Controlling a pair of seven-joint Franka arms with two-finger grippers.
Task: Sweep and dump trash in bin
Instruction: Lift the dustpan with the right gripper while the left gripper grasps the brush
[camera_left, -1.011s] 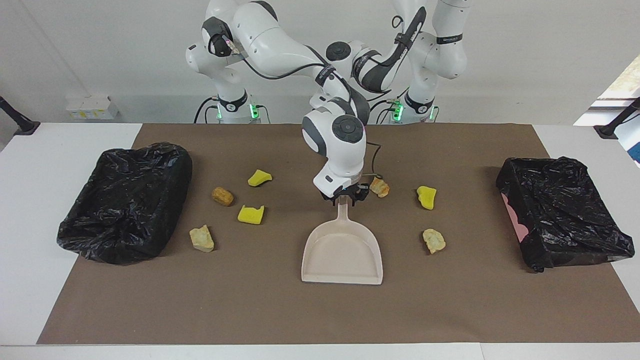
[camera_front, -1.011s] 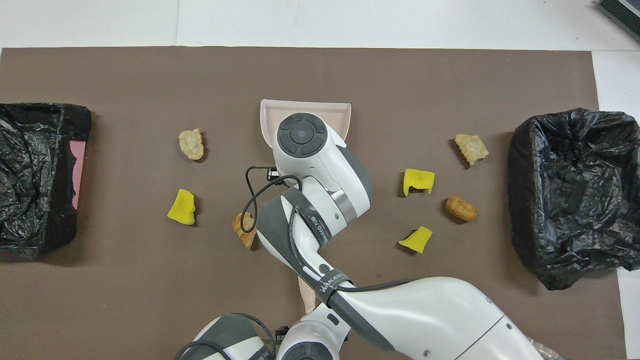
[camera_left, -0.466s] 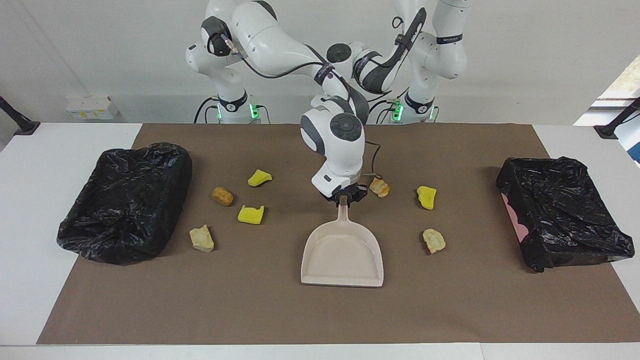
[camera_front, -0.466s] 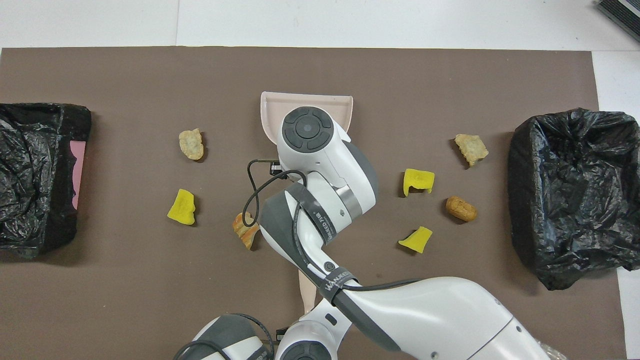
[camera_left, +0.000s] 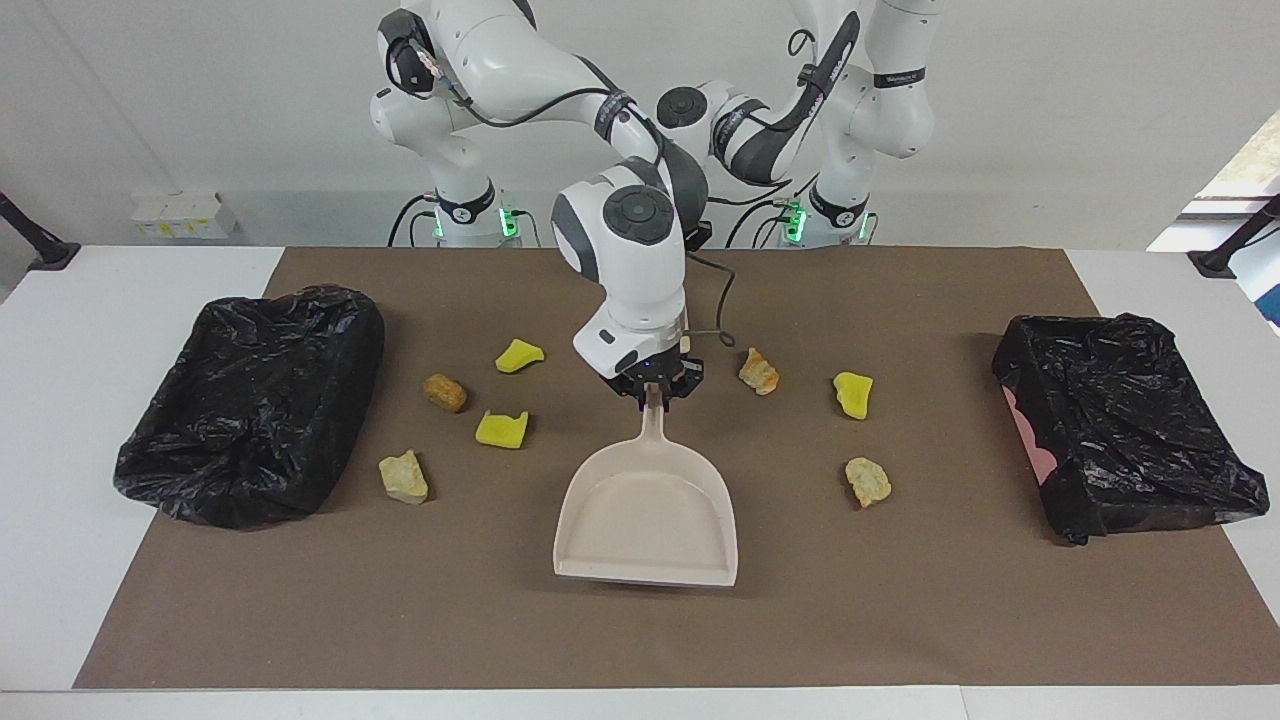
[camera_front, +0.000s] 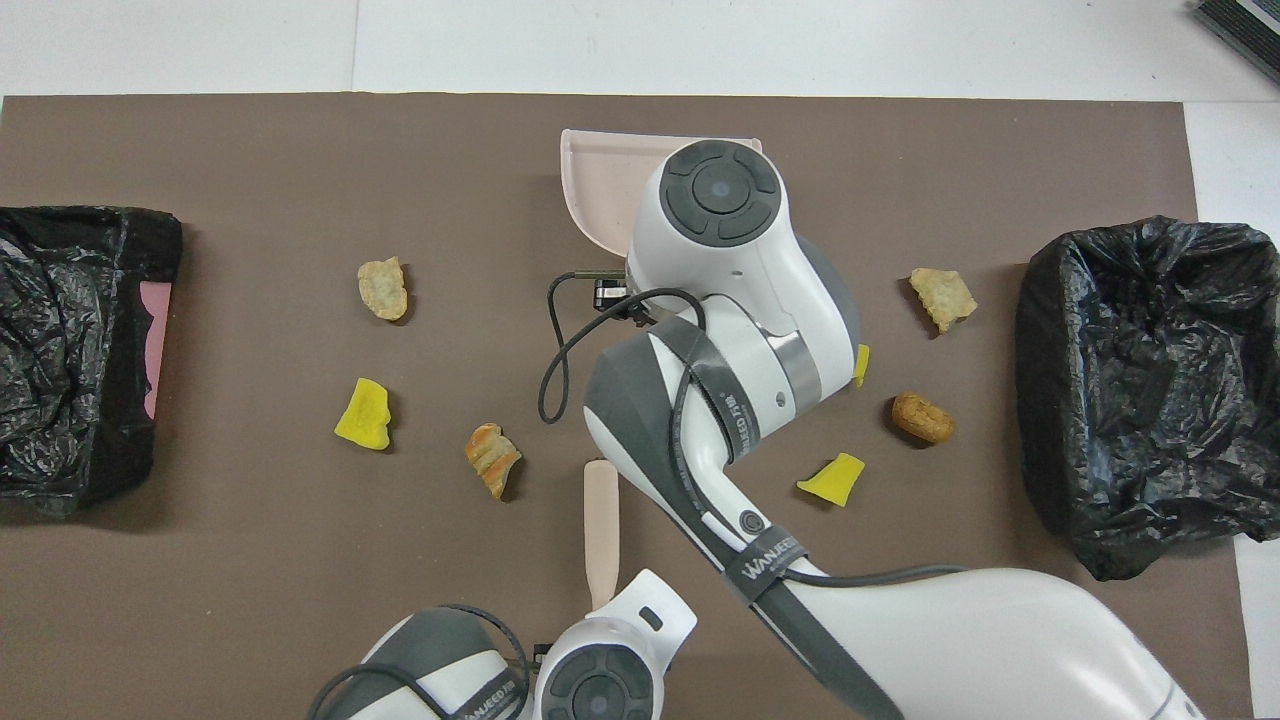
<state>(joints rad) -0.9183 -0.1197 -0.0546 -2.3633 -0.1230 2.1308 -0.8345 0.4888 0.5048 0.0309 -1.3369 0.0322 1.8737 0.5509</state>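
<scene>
Right gripper (camera_left: 652, 392) is clamped on the handle of the beige plastic dustpan (camera_left: 648, 520), lifted mid-mat among scattered yellow and tan trash chunks (camera_left: 501, 429); next, set it beside a chunk.

A dustpan (camera_left: 648, 515) sits mid-table, its handle toward the robots and clamped in the right gripper (camera_left: 655, 392). Nearer the robots is a brush (camera_front: 600, 530), one end under the left gripper (camera_front: 600, 625). A bin (camera_left: 250, 400) lies at the right arm's end, with four pieces of trash (camera_left: 501, 429) between it and the dustpan. Another bin (camera_left: 1120, 420) lies at the left arm's end, with three pieces (camera_left: 853, 394) between.
</scene>
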